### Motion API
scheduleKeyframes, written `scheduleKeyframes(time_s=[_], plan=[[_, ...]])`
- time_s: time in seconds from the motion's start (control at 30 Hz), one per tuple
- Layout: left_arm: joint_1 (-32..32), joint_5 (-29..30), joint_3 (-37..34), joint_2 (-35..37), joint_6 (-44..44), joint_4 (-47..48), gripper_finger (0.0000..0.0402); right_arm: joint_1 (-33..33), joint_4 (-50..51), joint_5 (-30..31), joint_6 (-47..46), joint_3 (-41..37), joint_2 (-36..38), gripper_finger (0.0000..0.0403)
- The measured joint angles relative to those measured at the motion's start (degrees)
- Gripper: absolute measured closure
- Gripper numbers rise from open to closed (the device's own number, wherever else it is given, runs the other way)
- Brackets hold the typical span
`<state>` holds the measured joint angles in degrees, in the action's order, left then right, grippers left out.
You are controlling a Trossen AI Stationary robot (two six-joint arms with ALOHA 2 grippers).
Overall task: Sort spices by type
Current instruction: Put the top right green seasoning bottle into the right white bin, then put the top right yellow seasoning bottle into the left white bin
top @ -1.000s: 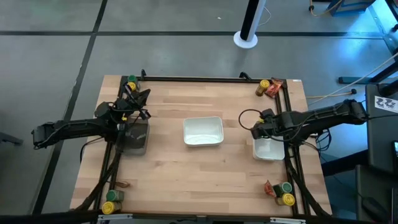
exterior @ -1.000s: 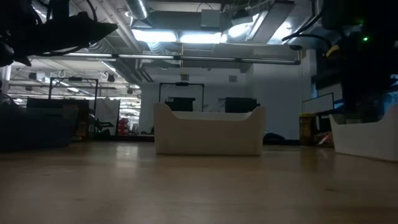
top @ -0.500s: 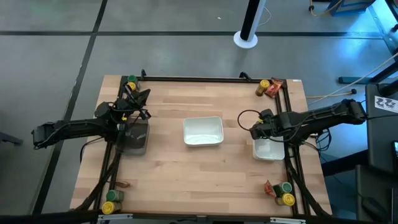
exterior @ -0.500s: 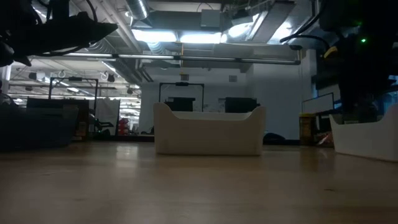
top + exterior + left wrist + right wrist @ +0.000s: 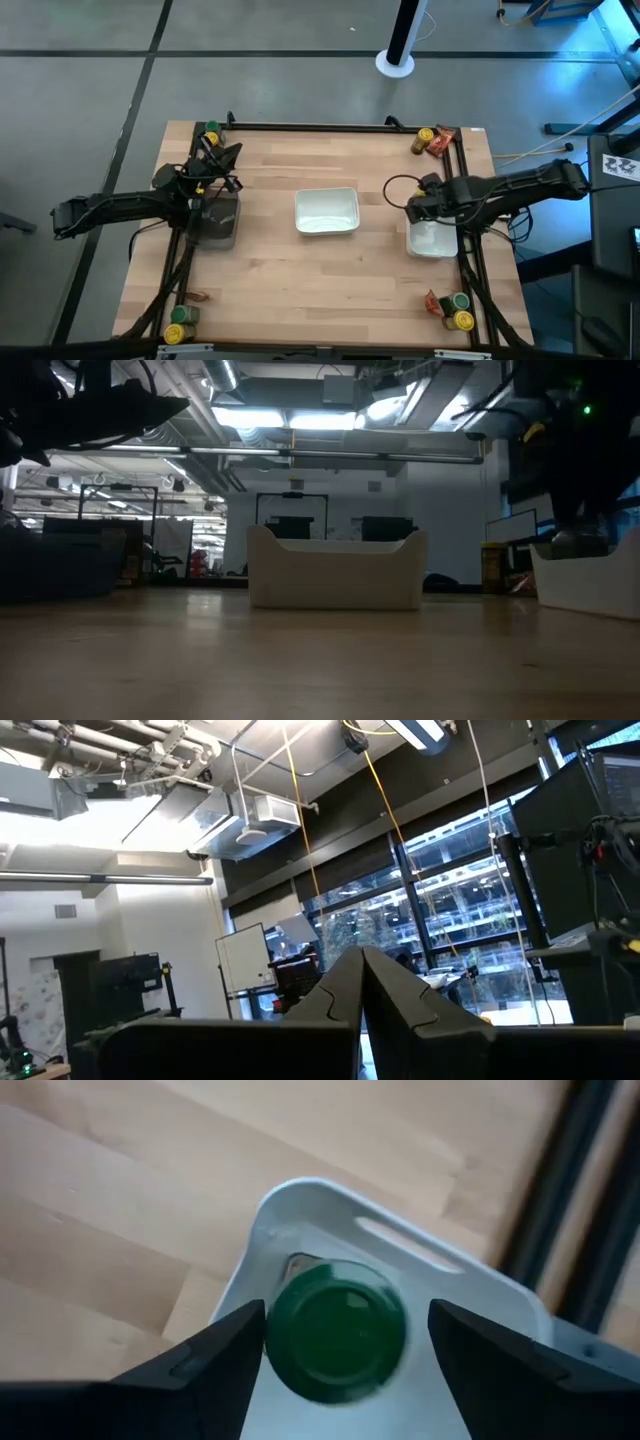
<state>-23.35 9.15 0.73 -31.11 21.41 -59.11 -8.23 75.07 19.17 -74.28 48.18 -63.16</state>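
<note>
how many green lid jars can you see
4: one at the far-left corner, one at the near-left corner, one at the near-right corner, and one between the right gripper's fingers over the right tray. Others may be hidden.

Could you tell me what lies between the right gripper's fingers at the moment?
In the right wrist view a green-lidded jar sits between the right gripper's open fingers, over a corner of the white tray. Small gaps show on both sides, so it appears unclamped.
</note>
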Motion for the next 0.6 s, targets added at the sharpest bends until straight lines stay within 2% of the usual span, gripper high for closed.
scheduleKeyframes(time_s=[0.13, 0.33, 0.47, 0.6], plan=[[0.0, 0.0, 0.0, 0.0, 0.0, 0.0, 0.04, 0.0, 4.0, 2.5, 0.4, 5.2, 0.0, 0.0121], [0.0, 0.0, 0.0, 0.0, 0.0, 0.0, 0.04, 0.0, 3.3, 8.9, 4.4, 11.1, 0.0, 0.0121], [0.0, 0.0, 0.0, 0.0, 0.0, 0.0, 0.04, 0.0, 1.5, 11.6, 10.0, 13.0, 0.0, 0.0121], [0.0, 0.0, 0.0, 0.0, 0.0, 0.0, 0.04, 0.4, 0.3, 13.9, 11.6, 13.1, 0.0, 0.012]])
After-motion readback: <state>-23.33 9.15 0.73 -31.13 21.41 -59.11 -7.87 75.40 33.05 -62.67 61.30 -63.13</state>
